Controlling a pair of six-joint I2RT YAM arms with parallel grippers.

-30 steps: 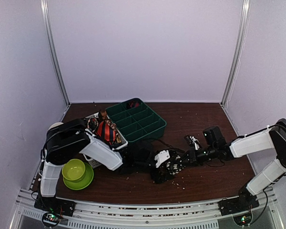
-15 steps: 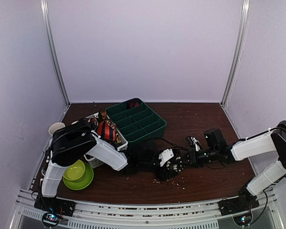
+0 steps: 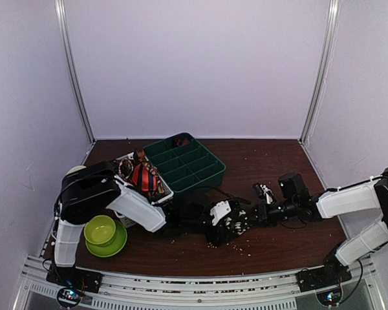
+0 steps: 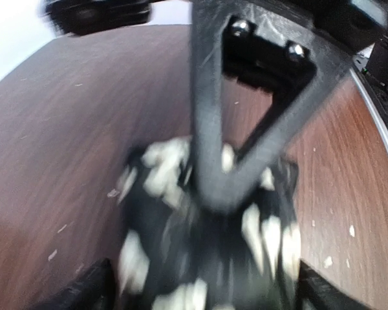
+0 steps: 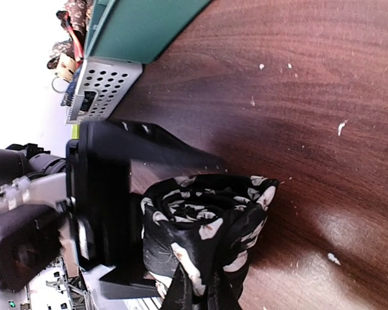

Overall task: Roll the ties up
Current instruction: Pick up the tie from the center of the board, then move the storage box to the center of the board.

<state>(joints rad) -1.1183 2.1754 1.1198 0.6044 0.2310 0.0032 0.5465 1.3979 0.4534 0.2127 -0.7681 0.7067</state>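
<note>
A black tie with cream flower spots (image 3: 229,227) lies rolled into a coil on the brown table, also in the right wrist view (image 5: 200,219) and, blurred, in the left wrist view (image 4: 181,258). My left gripper (image 3: 221,218) is at the coil, wide open. My right gripper (image 3: 249,216) reaches in from the right and pinches the coil's wall (image 5: 204,300); its finger (image 4: 213,129) shows over the roll. A red-and-black striped tie (image 3: 144,177) and a brown-gold one (image 3: 140,155) sit in the white basket.
A green divided tray (image 3: 200,173) stands behind the coil, next to the white perforated basket (image 3: 165,194). A green bowl on a green plate (image 3: 102,232) sits front left, under the left arm. A white cup (image 3: 74,170) is at the left edge. Crumbs dot the table.
Both grippers stay at the coil. The left arm's elbow moved right and came back. The coil looks slightly tighter and has shifted a little left.
</note>
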